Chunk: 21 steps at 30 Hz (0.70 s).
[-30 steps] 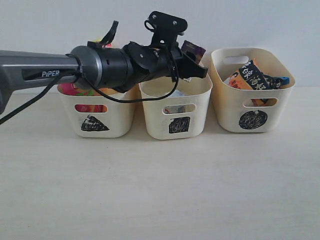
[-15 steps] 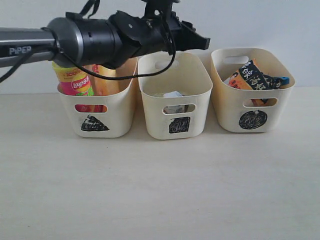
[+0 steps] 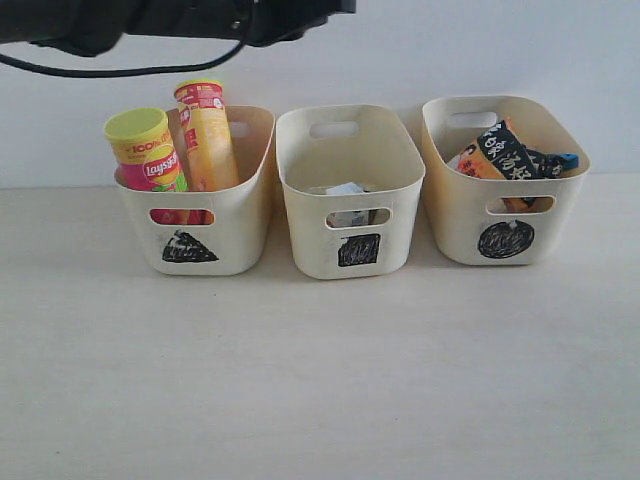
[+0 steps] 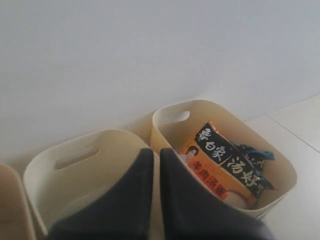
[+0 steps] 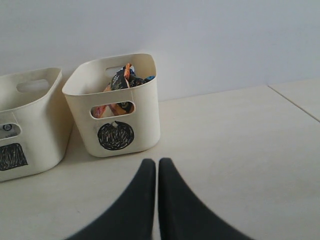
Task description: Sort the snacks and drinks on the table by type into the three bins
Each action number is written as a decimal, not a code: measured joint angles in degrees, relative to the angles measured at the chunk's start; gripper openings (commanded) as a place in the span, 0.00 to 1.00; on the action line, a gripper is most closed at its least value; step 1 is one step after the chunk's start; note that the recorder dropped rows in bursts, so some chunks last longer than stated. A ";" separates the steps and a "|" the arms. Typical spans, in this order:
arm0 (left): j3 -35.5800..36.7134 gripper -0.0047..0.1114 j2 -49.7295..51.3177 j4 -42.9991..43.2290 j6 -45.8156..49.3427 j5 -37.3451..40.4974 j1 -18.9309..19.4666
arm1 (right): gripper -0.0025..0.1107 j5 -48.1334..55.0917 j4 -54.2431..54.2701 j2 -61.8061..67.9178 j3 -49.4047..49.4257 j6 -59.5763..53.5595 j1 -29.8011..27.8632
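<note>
Three cream bins stand in a row: triangle bin (image 3: 235, 215), square bin (image 3: 350, 160), circle bin (image 3: 455, 190). A pink-yellow chip tube (image 3: 145, 150) and a yellow chip tube (image 3: 205, 130) stand in the triangle bin. The orange-black noodle packet (image 3: 498, 152) and blue packet (image 3: 562, 160) lie in the circle bin. A small white-blue pouch (image 3: 345, 189) shows in the square bin; the purple box is hidden. My left gripper (image 4: 156, 152) is shut and empty, high above the square bin (image 4: 75, 165). My right gripper (image 5: 156, 162) is shut and empty, low over the table.
The left arm (image 3: 190, 15) crosses the top left edge of the exterior view. A white wall rises right behind the bins. Bare table (image 3: 320, 380) spreads in front of them. The right wrist view shows the circle bin (image 5: 142, 105) ahead of the gripper.
The left arm has risen and pulled back to the left from above the square bin. The purple box it held a second ago is gone from its jaws.
</note>
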 measured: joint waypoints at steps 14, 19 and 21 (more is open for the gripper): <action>27.90 0.08 -30.24 0.00 -1.86 0.30 10.45 | 0.02 0.00 0.00 0.00 0.00 0.00 0.00; 34.51 0.08 -42.49 0.00 -1.93 0.76 10.69 | 0.02 0.00 0.00 0.00 0.00 0.00 0.00; 36.52 0.08 -47.06 0.00 -1.93 1.88 10.69 | 0.02 0.00 0.00 0.00 0.00 0.00 0.00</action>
